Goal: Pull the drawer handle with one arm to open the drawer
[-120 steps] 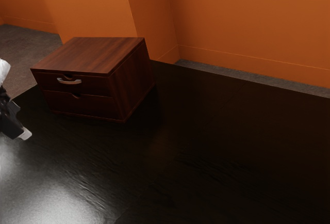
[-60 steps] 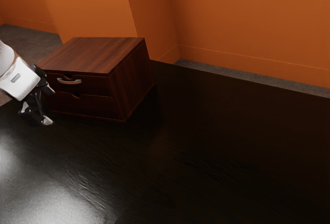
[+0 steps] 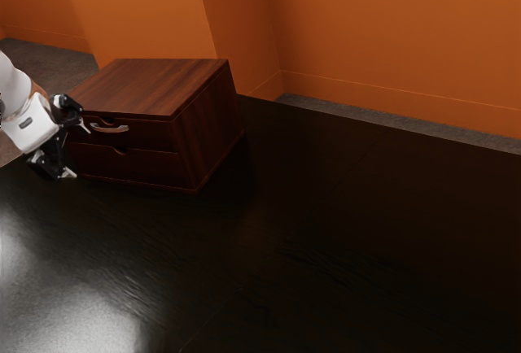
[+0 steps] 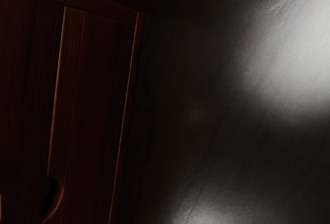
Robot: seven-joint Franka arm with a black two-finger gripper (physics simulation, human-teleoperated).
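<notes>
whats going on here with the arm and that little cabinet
A white robot arm with a black two-finger gripper sits just in front of a dark wooden two-drawer cabinet on the glossy black surface. The gripper is beside the top drawer, short of its curved silver handle, not holding it. Both drawers look shut, so the pull has not begun.

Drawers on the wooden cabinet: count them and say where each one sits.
2. The upper drawer sits just under the cabinet top and carries a pale handle; the lower drawer lies directly beneath it. The cabinet's far faces are hidden, so more could exist.
</notes>
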